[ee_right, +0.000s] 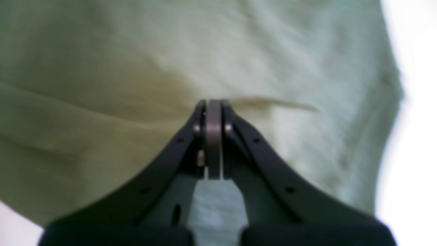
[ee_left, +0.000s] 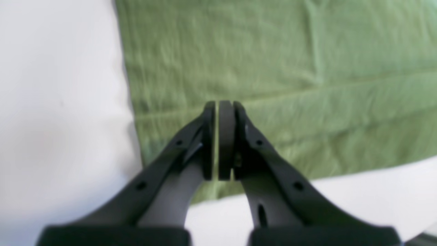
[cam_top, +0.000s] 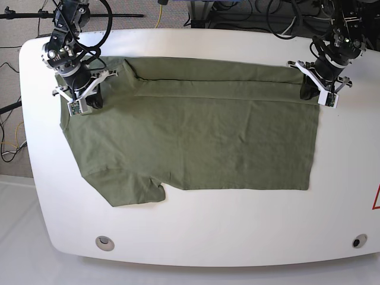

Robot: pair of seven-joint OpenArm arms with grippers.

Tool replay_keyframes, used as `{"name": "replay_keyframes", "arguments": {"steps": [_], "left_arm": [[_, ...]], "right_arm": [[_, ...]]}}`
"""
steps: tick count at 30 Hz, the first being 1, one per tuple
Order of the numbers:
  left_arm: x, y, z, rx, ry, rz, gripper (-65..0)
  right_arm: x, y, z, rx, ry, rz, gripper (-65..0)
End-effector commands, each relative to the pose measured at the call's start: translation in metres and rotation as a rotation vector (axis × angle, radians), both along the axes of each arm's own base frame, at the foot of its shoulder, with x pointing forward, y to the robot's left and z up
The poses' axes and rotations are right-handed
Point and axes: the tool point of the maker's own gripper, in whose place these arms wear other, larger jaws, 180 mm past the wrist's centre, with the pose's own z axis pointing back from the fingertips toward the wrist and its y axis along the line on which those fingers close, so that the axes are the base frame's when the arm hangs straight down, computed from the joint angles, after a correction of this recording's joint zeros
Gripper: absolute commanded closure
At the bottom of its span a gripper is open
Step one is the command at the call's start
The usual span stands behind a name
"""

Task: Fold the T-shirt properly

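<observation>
The left gripper (ee_left: 218,140) is sitting with its jaws pressed together over the T-shirt (cam_top: 196,136), near the table's (cam_top: 196,237) far edge. The right gripper (ee_right: 213,140), jaws likewise pressed together, is hovering above the shirt's other far corner. The olive shirt is lying spread across the white table, one long edge folded over.

Both wrist views blurred; T-shirt (ee_right: 136,68) cut off by frame edges, far hem under arms
</observation>
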Motion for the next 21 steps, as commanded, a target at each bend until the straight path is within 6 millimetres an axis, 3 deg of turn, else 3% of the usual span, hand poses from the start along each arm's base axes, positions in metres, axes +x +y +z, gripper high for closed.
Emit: {"name": "replay_keyframes", "arguments": {"steps": [1,11,15,21], "left_arm": [[0.005,0.002,0.009,-0.003,-0.032,-0.011,0.0],[-0.003,0.005,-0.007,-0.020,0.009,-0.003,0.0],[-0.011,0.007,-0.027,-0.046,0.056,0.019,0.0],[-0.017,0.008,-0.042,-0.063,0.090,0.028,0.0]], "right_arm": [[0.008,-0.002,0.015,-0.009,-0.053,0.005,0.0],[0.003,0.002,0.008,-0.001,0.004,0.001,0.0],[-0.002,-0.004,0.003,-0.014,0.033,-0.008,0.0],[-0.003,-0.006,-0.005,-0.006,0.050,-0.010,0.0]]}}
